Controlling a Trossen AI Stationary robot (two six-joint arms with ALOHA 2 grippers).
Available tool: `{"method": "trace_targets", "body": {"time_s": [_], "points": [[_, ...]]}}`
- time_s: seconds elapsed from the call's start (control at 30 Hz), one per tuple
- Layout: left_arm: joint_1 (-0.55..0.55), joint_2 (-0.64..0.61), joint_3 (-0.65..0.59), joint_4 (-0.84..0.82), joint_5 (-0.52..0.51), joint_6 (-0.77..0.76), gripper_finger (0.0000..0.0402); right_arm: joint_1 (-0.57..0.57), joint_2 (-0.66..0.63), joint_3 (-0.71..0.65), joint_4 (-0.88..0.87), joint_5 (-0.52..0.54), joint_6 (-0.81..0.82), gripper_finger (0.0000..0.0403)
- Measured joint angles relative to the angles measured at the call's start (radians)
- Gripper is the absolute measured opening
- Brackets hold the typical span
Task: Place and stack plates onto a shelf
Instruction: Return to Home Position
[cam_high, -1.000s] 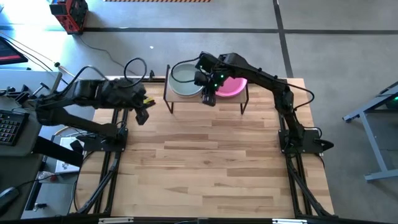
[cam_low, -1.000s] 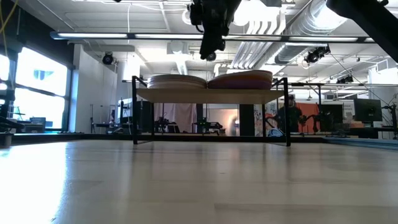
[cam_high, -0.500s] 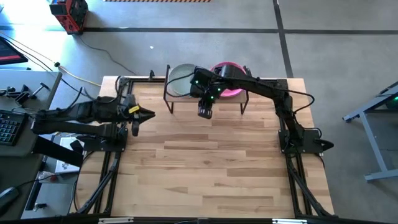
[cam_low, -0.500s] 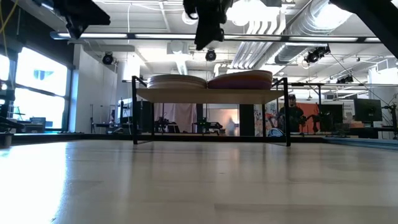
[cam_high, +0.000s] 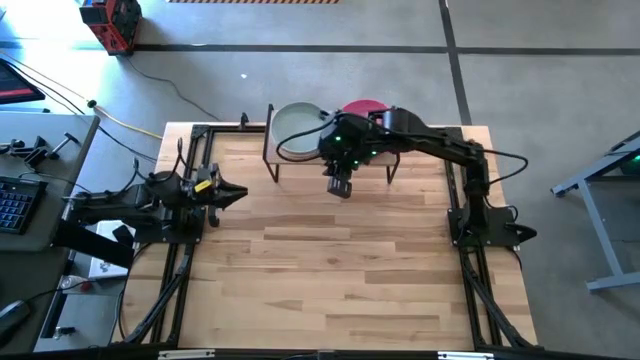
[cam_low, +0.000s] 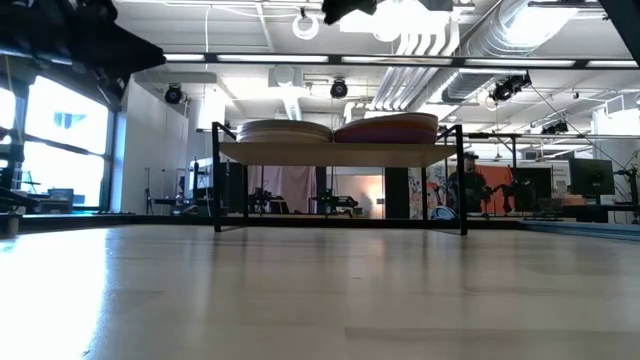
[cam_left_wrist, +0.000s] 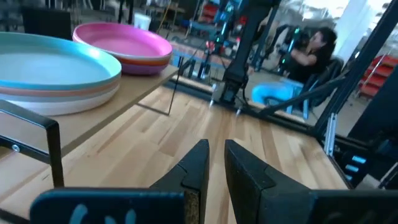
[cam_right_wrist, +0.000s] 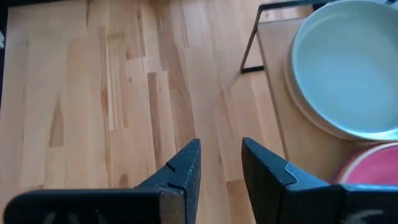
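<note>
Two stacks of plates are seen on the shelf (cam_high: 330, 150) at the counter's (cam_high: 340, 260) far edge: one topped by the pale teal plate (cam_high: 300, 128), the other by the magenta plate (cam_high: 362, 108), just beside it. The right gripper (cam_high: 341, 187) is held above the counter before the shelf, fingers parted and grasping nothing. The left gripper (cam_high: 232, 192) is held near the left edge, fingers apparently slightly parted and empty

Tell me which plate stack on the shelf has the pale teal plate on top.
The stack at the shelf's left end, topped by the pale teal plate. The other stack, toward the right arm's base, is topped by the magenta plate.
</note>
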Motion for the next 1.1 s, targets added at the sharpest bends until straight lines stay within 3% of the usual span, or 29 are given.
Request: {"method": "trace_targets", "body": {"time_s": [0.33,0.57,0.93,1.1], "points": [[0.000,-0.139,-0.180,0.140,0.032,0.024,0.0038,0.019,-0.117,0.000,0.001,0.041,0.034,0.0094],[0.000,-0.140,-0.264,0.232,0.040,0.023,0.0019,0.035,-0.190,0.000,-0.009,0.047,0.055,0.0094],[0.000,-0.134,-0.263,0.227,0.042,0.041,0.0002,0.173,-0.360,-0.008,-0.130,0.300,0.096,0.0094],[0.000,-0.134,-0.263,0.227,0.041,0.017,0.0001,0.266,-0.528,-0.135,-0.136,0.429,0.142,0.0094]]}}
